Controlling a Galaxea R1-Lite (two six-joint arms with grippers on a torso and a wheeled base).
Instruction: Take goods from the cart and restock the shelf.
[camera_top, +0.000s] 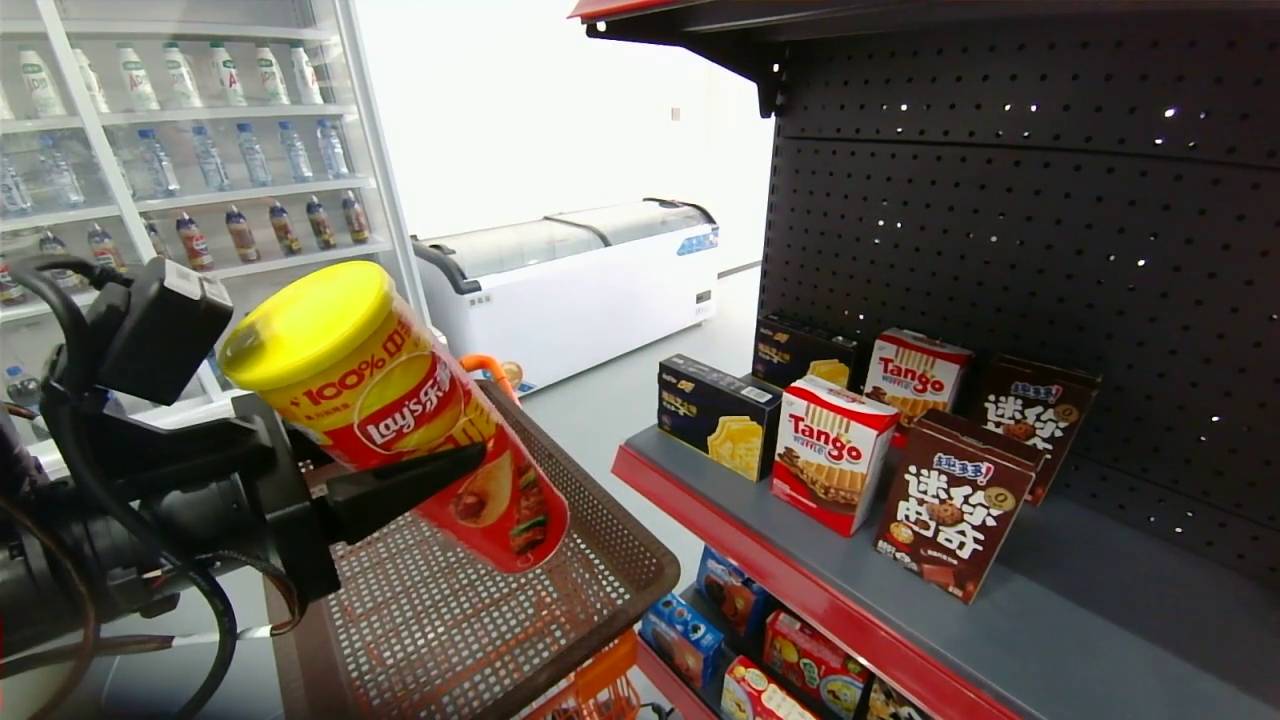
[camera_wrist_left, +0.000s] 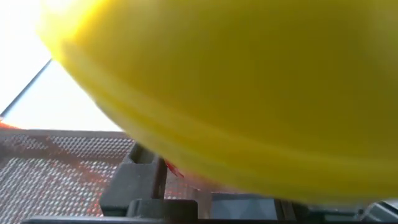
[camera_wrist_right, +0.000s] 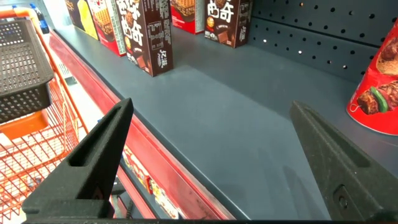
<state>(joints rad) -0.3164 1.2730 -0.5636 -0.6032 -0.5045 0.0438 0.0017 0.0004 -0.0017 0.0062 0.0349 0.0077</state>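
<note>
Nearest to us, the left gripper (camera_top: 445, 450) is clamped across the red body of the chip can (camera_top: 400, 400), which hangs tilted, yellow lid (camera_top: 305, 320) uppermost and leaning left, above the cart basket (camera_top: 620, 520) and clear of its mesh floor. We judge the step in hand to be the carry from cart to shelf: the can is out of the basket but not yet over the shelf (camera_top: 1080, 600). The next move calls for travel to the right across the gap, over the red front lip, and a turn of the can to upright before it is set down. To the right, the right gripper (camera_wrist_right: 211, 106) hovers over the bare grey board with its fingers spread wide and nothing between them; it may crowd the free space, where a second red can (camera_wrist_right: 379, 87) already stands. Farther along, a red-and-white wafer box (camera_top: 835, 455), a dark brown biscuit box (camera_top: 950, 520) and black boxes (camera_top: 715, 415) fill the left stretch. Beyond stand a chest freezer (camera_top: 580, 280) and a drinks cooler (camera_top: 200, 150).
</note>
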